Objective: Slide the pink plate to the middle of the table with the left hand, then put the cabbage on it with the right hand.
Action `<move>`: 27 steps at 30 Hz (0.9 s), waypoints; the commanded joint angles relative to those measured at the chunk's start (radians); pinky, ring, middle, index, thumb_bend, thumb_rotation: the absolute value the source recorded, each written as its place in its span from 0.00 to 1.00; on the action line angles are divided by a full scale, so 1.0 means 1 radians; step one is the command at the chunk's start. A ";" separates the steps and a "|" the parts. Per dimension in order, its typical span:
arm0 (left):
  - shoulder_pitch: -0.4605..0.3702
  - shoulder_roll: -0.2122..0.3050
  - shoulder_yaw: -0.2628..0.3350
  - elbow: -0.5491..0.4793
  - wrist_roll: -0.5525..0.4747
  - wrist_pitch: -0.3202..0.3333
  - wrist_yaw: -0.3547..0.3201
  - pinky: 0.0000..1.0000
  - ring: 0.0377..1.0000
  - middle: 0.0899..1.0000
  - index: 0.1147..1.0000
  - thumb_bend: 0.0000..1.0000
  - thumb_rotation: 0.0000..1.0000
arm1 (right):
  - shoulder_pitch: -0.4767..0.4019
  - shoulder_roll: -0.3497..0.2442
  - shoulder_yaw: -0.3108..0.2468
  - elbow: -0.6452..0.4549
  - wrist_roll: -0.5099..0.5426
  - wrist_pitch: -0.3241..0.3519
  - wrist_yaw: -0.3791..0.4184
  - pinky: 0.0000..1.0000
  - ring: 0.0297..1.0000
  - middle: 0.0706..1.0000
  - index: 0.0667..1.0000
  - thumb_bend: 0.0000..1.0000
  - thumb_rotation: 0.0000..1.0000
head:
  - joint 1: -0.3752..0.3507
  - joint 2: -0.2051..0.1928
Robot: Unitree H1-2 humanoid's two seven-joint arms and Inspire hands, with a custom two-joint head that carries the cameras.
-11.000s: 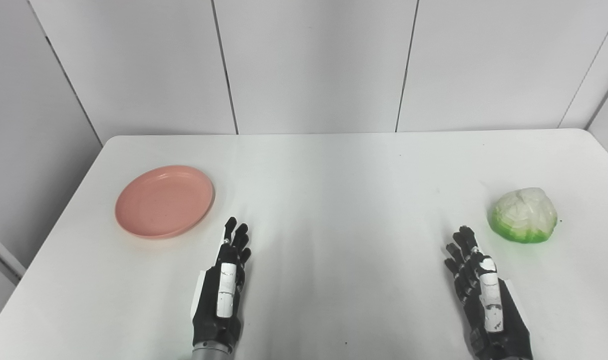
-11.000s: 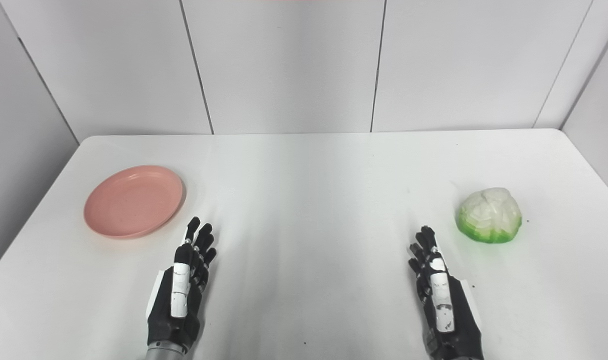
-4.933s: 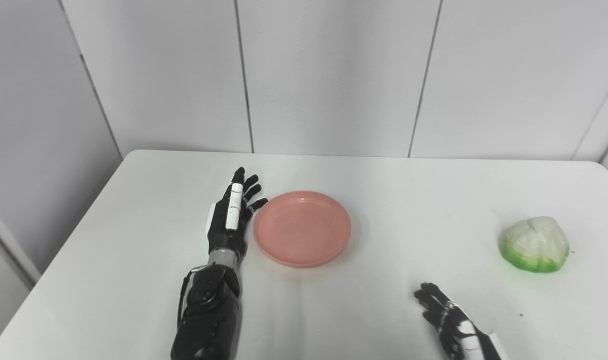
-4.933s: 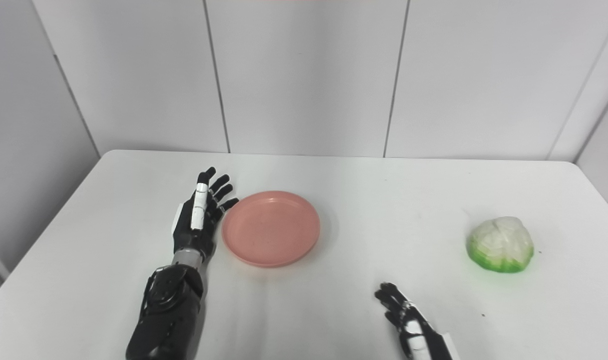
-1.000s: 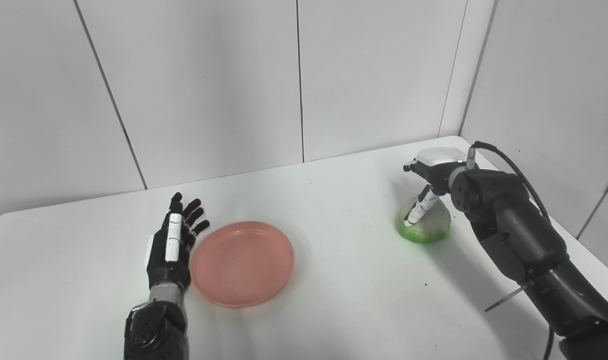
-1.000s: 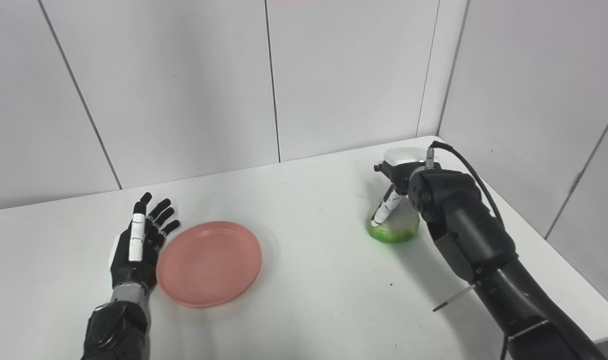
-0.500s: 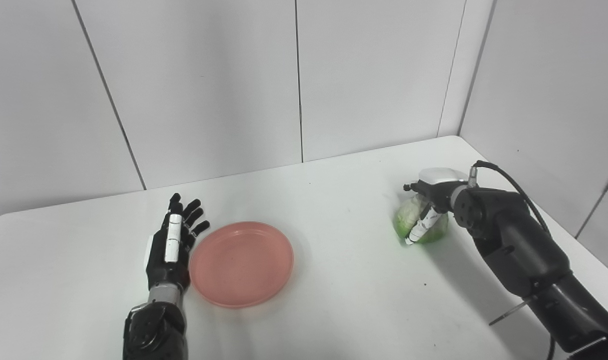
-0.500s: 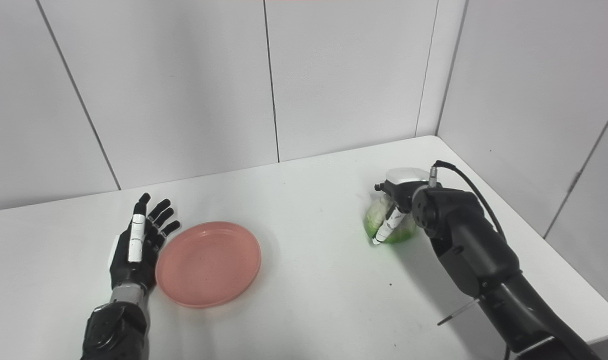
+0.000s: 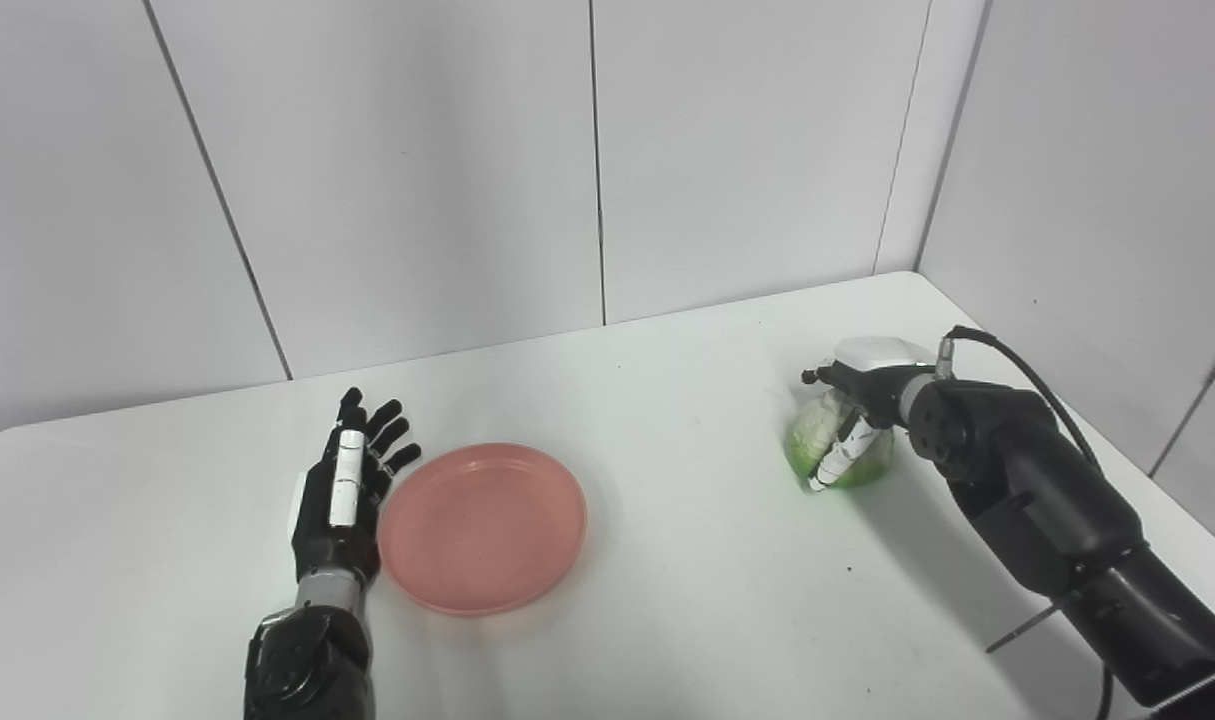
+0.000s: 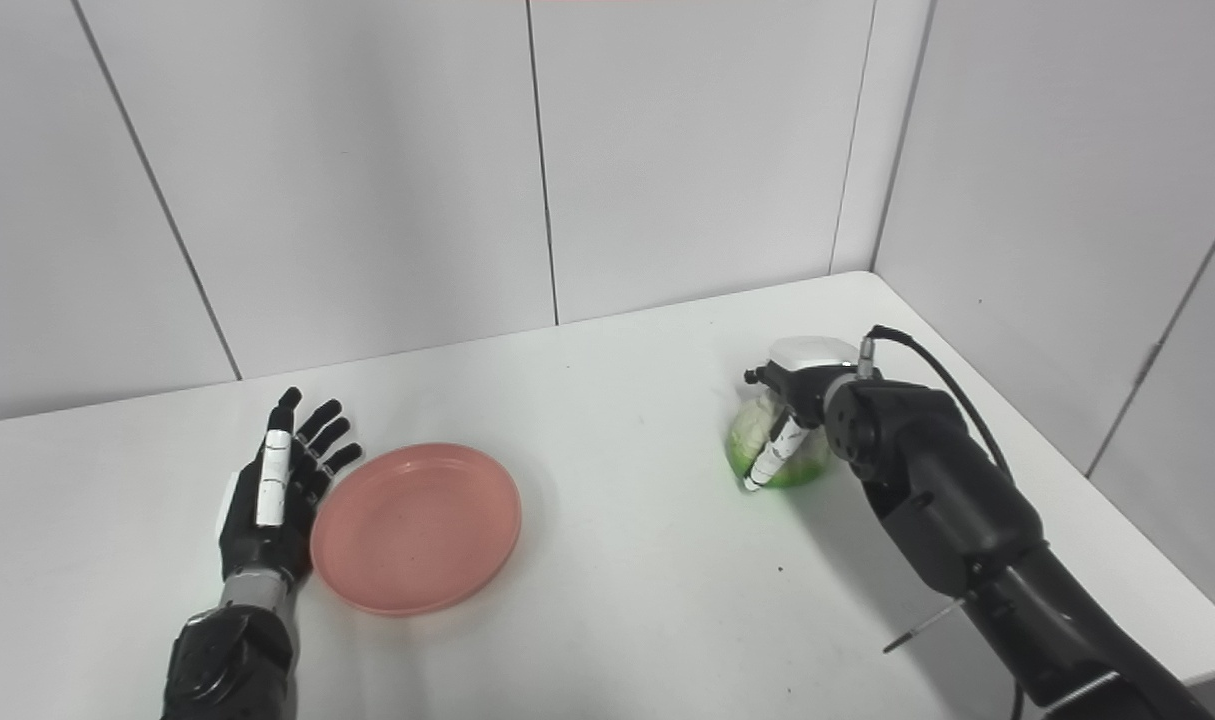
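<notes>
The pink plate (image 9: 482, 527) lies flat on the white table (image 9: 687, 600), left of the middle of the view. My left hand (image 9: 342, 490) stands on edge against the plate's left rim, fingers spread and open, holding nothing. At the right, the green and white cabbage (image 9: 815, 440) is under my right hand (image 9: 852, 420), whose fingers reach over its top, with the thumb at its near side. The cabbage tilts, and I cannot tell whether it is off the table. The right forearm hides its far right part.
White wall panels close the table at the back and the right. The table's right edge (image 10: 1097, 500) runs close behind my right arm, and a black cable (image 10: 942, 365) loops off the wrist. Bare table lies between plate and cabbage.
Over the last second my right hand has closed down over the cabbage and tilted it. The left hand and the plate have stayed where they were.
</notes>
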 commanded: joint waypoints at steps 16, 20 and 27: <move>0.069 -0.001 -0.001 0.038 -0.008 0.068 0.000 0.72 0.85 0.82 0.94 0.90 0.79 | -0.009 -0.056 0.050 -0.003 0.030 -0.026 -0.052 0.34 0.39 0.45 0.72 0.58 0.00 | 0.004 0.011; 0.065 0.001 0.000 0.046 -0.007 0.064 -0.002 0.73 0.85 0.82 0.94 0.91 0.79 | -0.007 -0.058 0.054 0.006 0.037 -0.026 -0.071 0.33 0.38 0.44 0.71 0.57 0.00 | 0.004 0.011; 0.066 -0.002 0.005 0.044 -0.013 0.066 -0.005 0.72 0.84 0.82 0.94 0.90 0.78 | 0.018 -0.040 0.009 0.022 0.112 -0.063 -0.188 0.25 0.31 0.44 0.65 0.57 0.00 | 0.007 0.015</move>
